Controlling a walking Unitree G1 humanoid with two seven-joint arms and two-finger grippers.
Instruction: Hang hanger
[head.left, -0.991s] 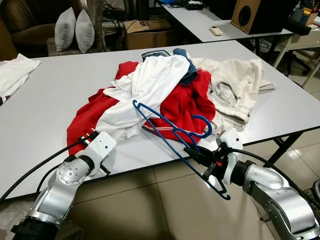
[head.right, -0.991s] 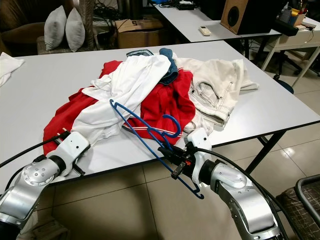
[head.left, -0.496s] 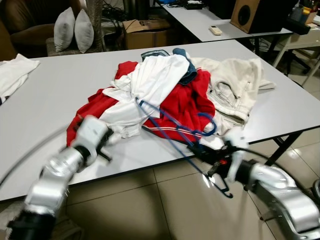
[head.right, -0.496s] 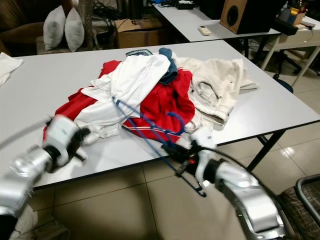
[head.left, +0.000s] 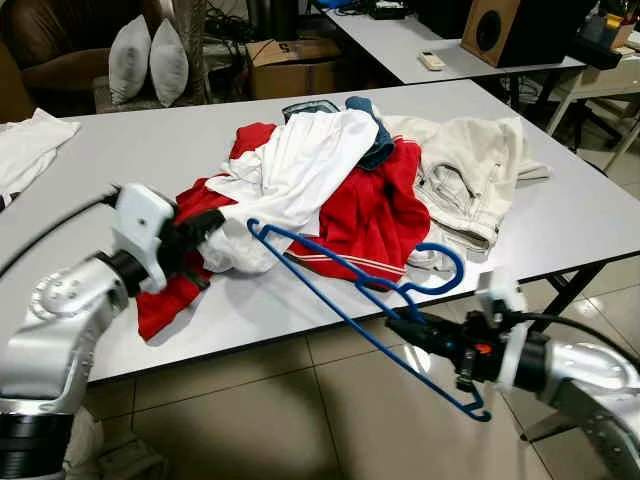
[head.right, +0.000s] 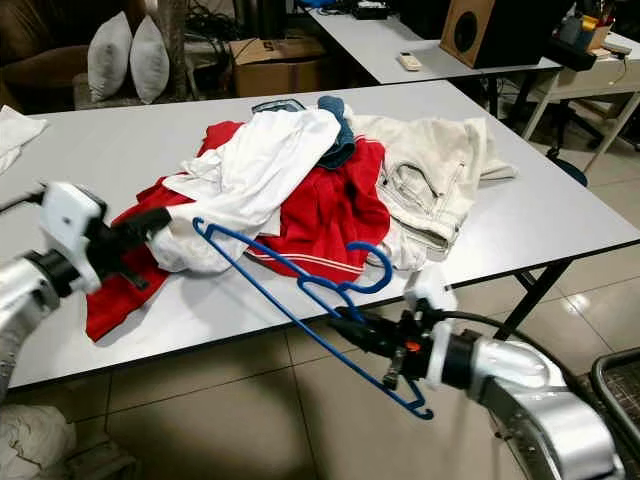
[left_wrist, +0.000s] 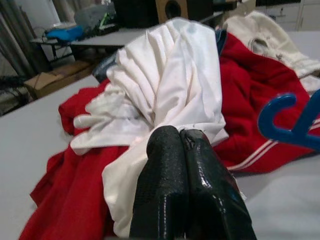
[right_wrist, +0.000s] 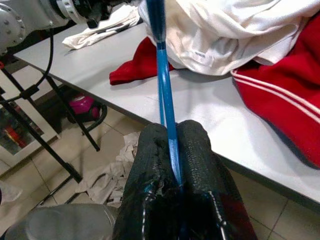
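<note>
A blue hanger (right_wrist: 165, 100) is clamped near the base of its hook in my right gripper (head.left: 397, 323), which is shut on it in front of the table's front edge. The hanger's hook (head.left: 461, 272) curls near the table edge, and its far end reaches over the clothes pile. That pile holds a white shirt (head.left: 310, 165), a red garment (head.left: 375, 215) and beige trousers (head.left: 470, 170). My left gripper (head.left: 210, 225) is over the table at the pile's left side. Its fingertips (left_wrist: 165, 145) are pressed together against the white shirt's edge.
The grey table (head.left: 100, 160) has a white cloth (head.left: 30, 140) at its far left. Behind it stand a second table with a speaker (head.left: 505, 30) and a remote (head.left: 432, 60), a cardboard box (head.left: 290, 65) and two pillows (head.left: 148, 58). Tiled floor lies in front.
My left arm has lifted from the table's front edge up to the pile's left side. My right gripper has drawn back and to the right, bringing the hanger with it.
</note>
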